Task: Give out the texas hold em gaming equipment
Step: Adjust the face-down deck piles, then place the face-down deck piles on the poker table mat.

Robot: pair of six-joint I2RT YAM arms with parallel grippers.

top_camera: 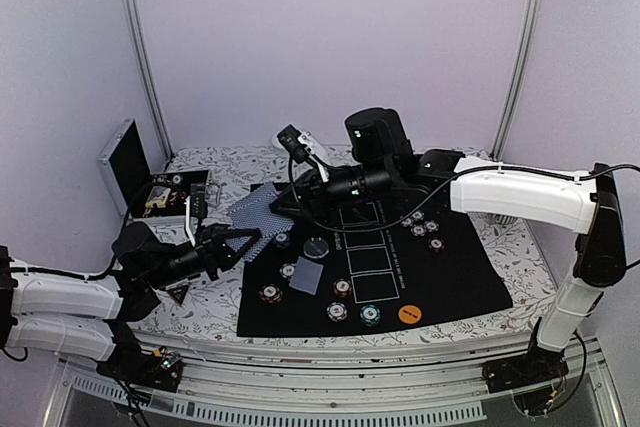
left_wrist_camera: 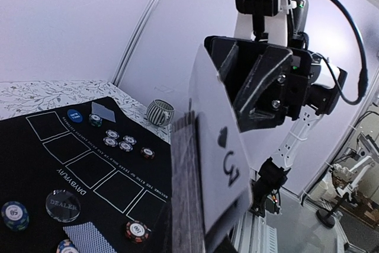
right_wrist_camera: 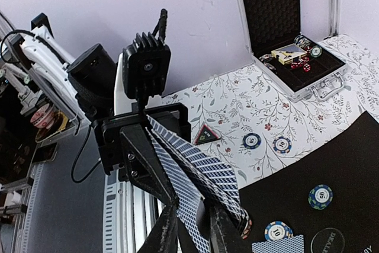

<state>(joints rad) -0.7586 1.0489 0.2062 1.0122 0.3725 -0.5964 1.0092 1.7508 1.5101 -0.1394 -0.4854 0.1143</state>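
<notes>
Playing cards [top_camera: 255, 217], pinched by left gripper [top_camera: 238, 240] and right gripper [right_wrist_camera: 192, 229], mostly hide their faces.

**Pale booth, leaf-print tabletop**

Plain lilac-white walls [top_camera: 330, 37] close in the back and both sides, and slim metal uprights [top_camera: 140, 57] stand at the rear corners. The light is soft and even. The table [top_camera: 350, 382] wears a white cloth [top_camera: 200, 312] printed with grey leaves.

Chips [top_camera: 342, 288] on mat [top_camera: 460, 269], case [top_camera: 124, 161] behind left.

Blue-backed playing cards [top_camera: 255, 215] fan out aloft, tilted; striped poker chips [top_camera: 341, 288] and an orange disc [top_camera: 408, 313] lie flat.
</notes>
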